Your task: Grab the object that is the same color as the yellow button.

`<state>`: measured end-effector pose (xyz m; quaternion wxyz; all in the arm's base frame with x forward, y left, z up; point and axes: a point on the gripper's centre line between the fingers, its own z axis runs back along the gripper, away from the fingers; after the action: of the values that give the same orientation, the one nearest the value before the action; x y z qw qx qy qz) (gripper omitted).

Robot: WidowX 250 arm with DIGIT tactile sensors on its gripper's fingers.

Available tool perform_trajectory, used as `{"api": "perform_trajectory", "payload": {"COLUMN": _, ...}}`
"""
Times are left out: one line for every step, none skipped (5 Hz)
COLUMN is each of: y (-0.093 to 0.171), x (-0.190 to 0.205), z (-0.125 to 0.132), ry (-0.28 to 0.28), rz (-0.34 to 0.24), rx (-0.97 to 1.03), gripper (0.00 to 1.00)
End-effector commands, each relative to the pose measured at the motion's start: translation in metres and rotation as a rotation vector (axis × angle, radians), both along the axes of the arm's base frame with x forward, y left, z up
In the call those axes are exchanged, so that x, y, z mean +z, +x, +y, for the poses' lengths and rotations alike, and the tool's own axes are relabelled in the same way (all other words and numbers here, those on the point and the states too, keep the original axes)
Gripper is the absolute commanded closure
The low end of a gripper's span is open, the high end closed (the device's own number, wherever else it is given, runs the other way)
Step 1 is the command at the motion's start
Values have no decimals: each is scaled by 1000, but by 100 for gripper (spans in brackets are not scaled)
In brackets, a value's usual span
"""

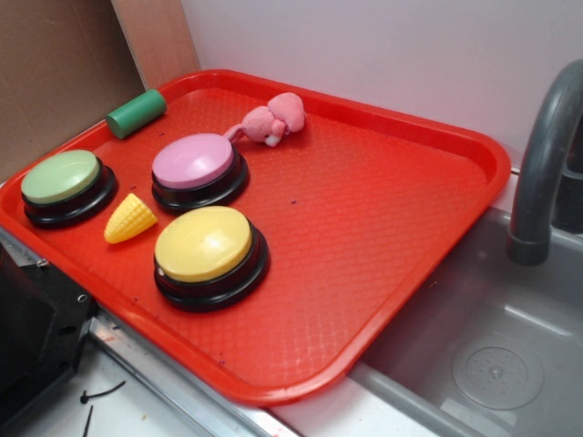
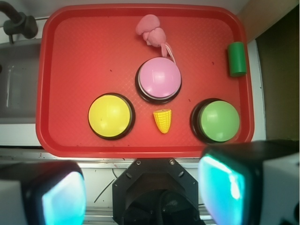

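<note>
The small yellow toy corn cob [image 1: 129, 219] lies on the red tray [image 1: 383, 237], between the green-topped button and the yellow button [image 1: 208, 248]. In the wrist view the corn cob [image 2: 162, 120] sits just below the pink-topped button, with the yellow button [image 2: 110, 116] to its left. My gripper [image 2: 143, 192] is high above the tray's near edge, open and empty, with its two fingers [image 2: 61, 197] wide apart. The gripper does not show in the exterior view.
A pink-topped button [image 1: 196, 167], a green-topped button [image 1: 66, 184], a green cylinder [image 1: 137, 113] and a pink plush toy [image 1: 271, 121] also lie on the tray. A grey sink [image 1: 492, 346] with a faucet [image 1: 542, 155] is to the right. A black robot base [image 1: 36, 337] is at the tray's front left.
</note>
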<state>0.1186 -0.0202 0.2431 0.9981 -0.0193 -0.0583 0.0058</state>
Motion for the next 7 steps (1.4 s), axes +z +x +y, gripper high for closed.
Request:
{"api": "perform_trajectory", "payload": {"y": 0, "x": 0, "z": 0, "ry": 0, "rz": 0, "rx": 0, "gripper": 0}}
{"api": "perform_trajectory", "payload": {"y": -2, "x": -21, "z": 1, "ry": 7, "rz": -60, "rx": -94, "gripper": 0}}
{"api": "perform_trajectory", "payload": {"y": -4, "x": -46, "z": 7, "ry": 26, "rz": -105, "rx": -138, "gripper": 0}}
{"api": "perform_trajectory", "payload": {"y": -2, "x": -73, "z": 21, "ry": 63, "rz": -108, "rx": -147, "gripper": 0}}
{"api": "perform_trajectory", "payload": {"y": 7, "x": -99, "z": 31, "ry": 64, "rz": -142, "rx": -185, "gripper": 0}}
{"api": "perform_trajectory", "payload": {"y": 15, "x": -122, "z": 40, "ry": 55, "rz": -189, "rx": -228, "gripper": 0}}
{"api": "perform_trajectory", "payload": {"y": 24, "x": -143, "z": 45, "ry": 38, "rz": -228, "rx": -261, "gripper": 0}}
